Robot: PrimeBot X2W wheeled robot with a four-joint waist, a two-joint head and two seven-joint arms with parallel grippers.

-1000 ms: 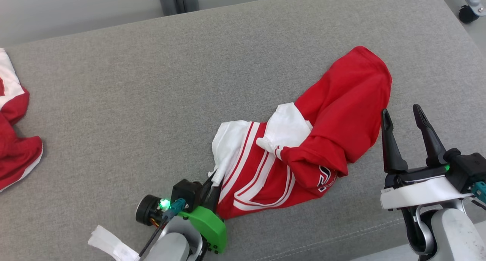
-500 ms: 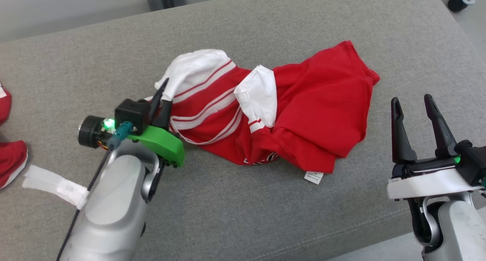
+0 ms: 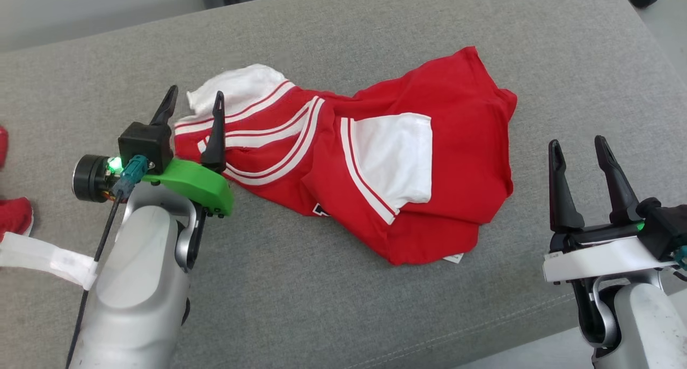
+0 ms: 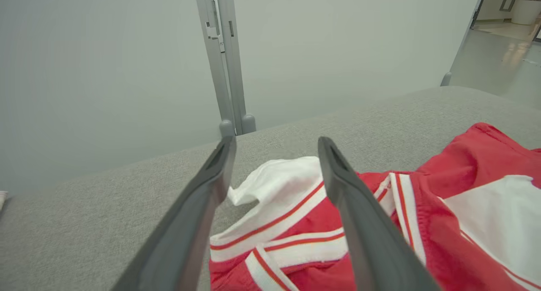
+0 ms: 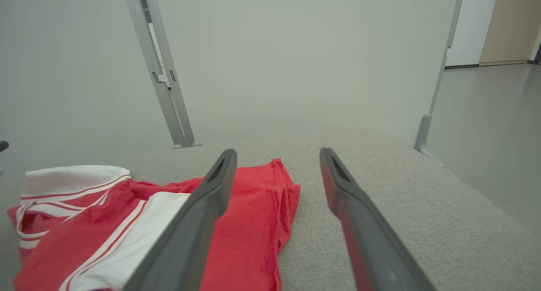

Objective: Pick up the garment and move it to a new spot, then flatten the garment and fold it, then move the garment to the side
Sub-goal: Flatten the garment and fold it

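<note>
Your left end effector (image 3: 195, 91) has its two fingers spread wide and holds nothing: one finger (image 3: 216, 127) stands over the striped white end of the garment (image 3: 429, 106), the other over bare cushion (image 3: 333, 31), and from the head view you can't tell if either tip touches the cloth. In the left wrist view, the left end effector (image 4: 275, 143) frames a loose white corner of the garment (image 4: 477, 155), which lies just beyond and between the tips. Over on your right end effector (image 3: 576, 141), the fingers are wide apart and empty too, pointing toward the cushion's far edge, close to its near right corner and clear of the garment's right hem. The right wrist view shows the right end effector (image 5: 277, 151) with the garment (image 5: 253, 206) off to its left side and both red cloth and bare grey fabric in view between the fingers. The garment sits around the middle of the cushion, crumpled rather than flat, red with a white panel edged in stripes on top, its red end reaching toward the far right corner. A small white label (image 3: 453, 258) peeks out at its near edge. At the cushion's left edge there's another scrap of red cloth (image 3: 13, 216), and a white strip (image 3: 43, 256) hangs off your left arm.
</note>
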